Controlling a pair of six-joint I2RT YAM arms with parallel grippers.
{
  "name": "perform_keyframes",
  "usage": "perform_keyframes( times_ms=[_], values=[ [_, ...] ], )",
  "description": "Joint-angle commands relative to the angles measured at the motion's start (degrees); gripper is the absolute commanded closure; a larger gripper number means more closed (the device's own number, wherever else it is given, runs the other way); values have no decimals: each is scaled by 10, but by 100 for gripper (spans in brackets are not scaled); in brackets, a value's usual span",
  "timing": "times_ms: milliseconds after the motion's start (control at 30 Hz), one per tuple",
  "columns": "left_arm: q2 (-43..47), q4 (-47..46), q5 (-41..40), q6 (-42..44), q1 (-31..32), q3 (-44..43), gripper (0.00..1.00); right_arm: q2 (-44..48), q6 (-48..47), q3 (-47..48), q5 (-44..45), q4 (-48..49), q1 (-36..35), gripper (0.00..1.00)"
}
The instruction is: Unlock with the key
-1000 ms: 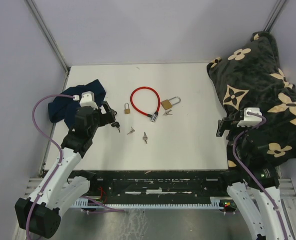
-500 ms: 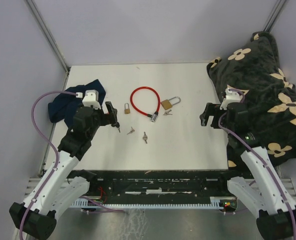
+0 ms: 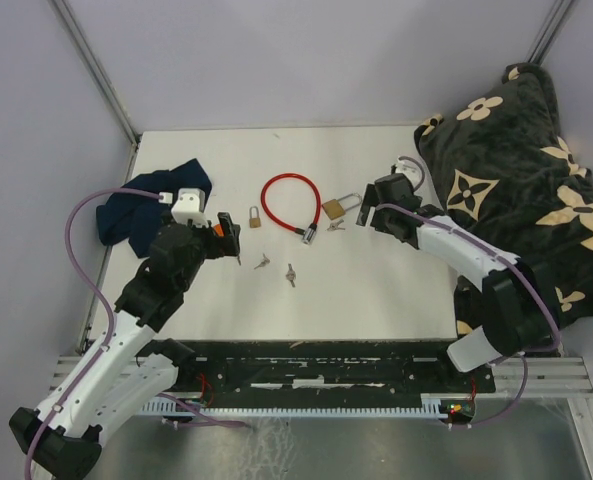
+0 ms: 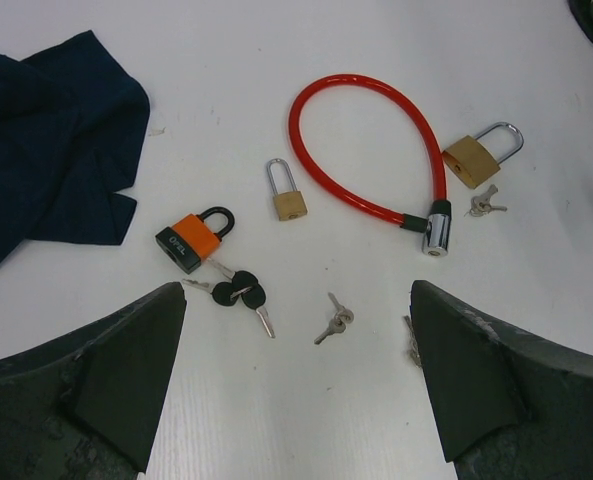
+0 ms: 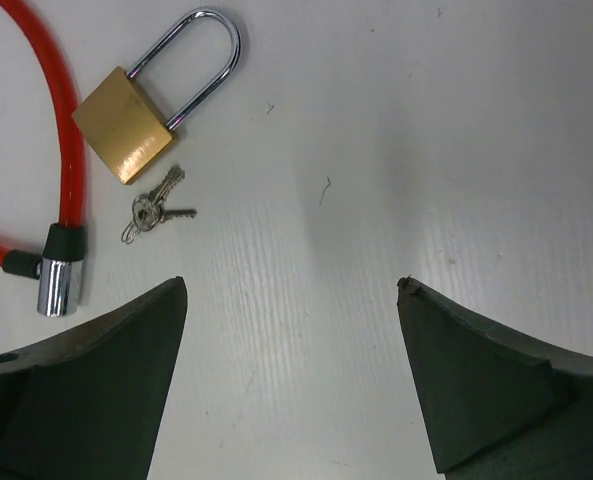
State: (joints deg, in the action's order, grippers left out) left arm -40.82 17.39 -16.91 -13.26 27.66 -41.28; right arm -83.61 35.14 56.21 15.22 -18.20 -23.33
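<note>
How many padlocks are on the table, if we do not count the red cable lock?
3: an orange padlock beside the blue cloth, a small brass padlock just left of the red cable lock, and a larger brass padlock at its right. None appears hidden.

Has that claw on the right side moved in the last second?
Yes. The right gripper swung left, off the patterned blanket and out toward the large brass padlock.

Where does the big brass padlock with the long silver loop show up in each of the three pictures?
Top external: the brass padlock lies right of centre.
Left wrist: brass padlock at upper right.
Right wrist: brass padlock at upper left, keys just below it.
Shared landmark: the red cable lock, to its left in every view.
</note>
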Motion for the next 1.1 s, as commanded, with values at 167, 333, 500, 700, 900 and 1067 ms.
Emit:
perform_keyframes(
  times_ms=[167, 333, 500, 700, 900, 1067],
  values=[
    [12, -23, -33, 24, 6, 5, 0, -163, 98, 139, 175, 24, -56, 10],
    [15, -23, -35, 25, 6, 4, 0, -244, 121, 212, 192, 5, -63, 17],
    [18, -21, -36, 24, 7, 5, 0, -301, 143, 256, 191, -25, -65, 31],
    [23, -20, -35, 24, 8, 6, 0, -337, 144, 282, 170, -32, -65, 38],
    [25, -19, -35, 22, 8, 7, 0, -362, 150, 302, 156, -36, -65, 40],
    [28, -18, -36, 21, 9, 7, 0, -381, 158, 321, 155, -44, -65, 40]
  ],
)
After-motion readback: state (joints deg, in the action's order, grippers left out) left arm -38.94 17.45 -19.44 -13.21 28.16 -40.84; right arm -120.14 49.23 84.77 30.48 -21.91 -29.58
